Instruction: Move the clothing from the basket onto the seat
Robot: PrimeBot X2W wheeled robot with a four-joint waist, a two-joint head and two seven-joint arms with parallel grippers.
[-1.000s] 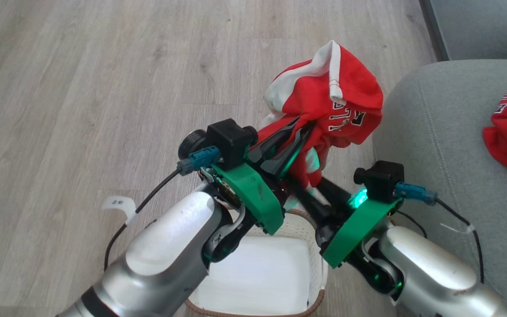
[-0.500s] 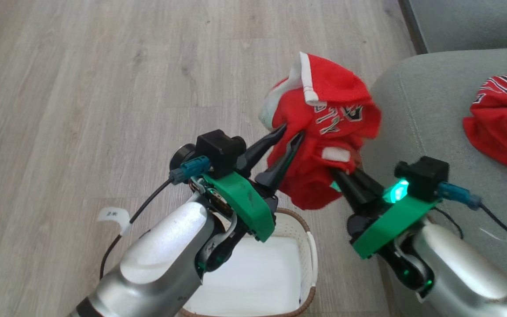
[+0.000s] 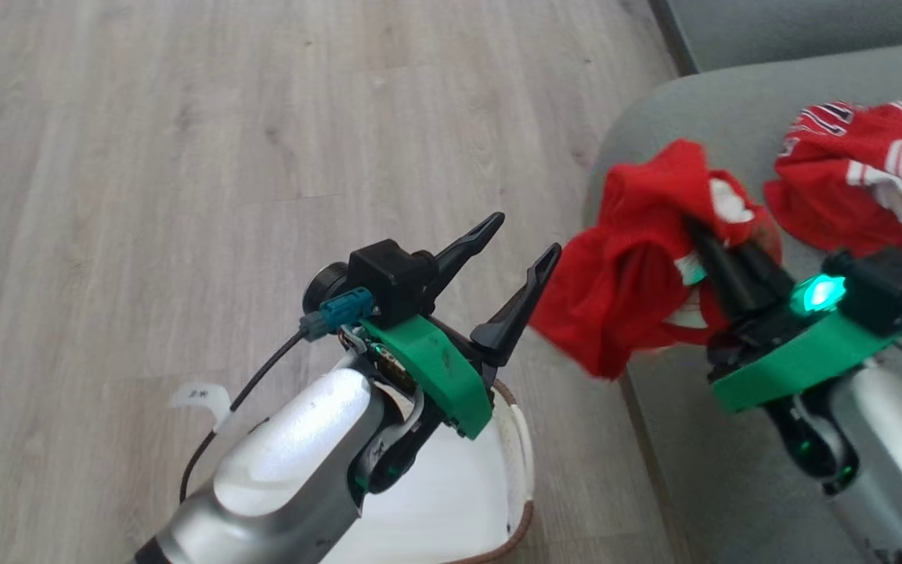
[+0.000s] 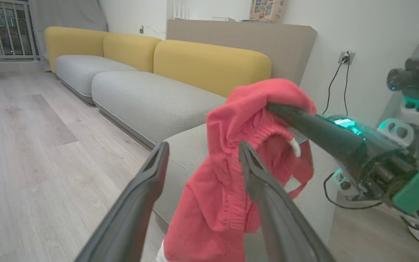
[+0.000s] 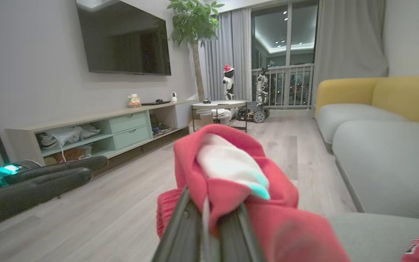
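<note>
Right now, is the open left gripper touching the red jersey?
Cannot tell. In the head view the red jersey runs right alongside one finger of the left gripper; the left wrist view overlaps them without showing depth.

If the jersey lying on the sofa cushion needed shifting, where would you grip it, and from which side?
Probably from above, on the raised fold beside its white-striped trim: the jersey lies crumpled on the seat, so its humps pinch easier than its flat edges.

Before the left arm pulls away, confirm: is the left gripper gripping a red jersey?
No: the left gripper stands open and empty, and the lifted red jersey hangs from the shut right gripper.
</note>
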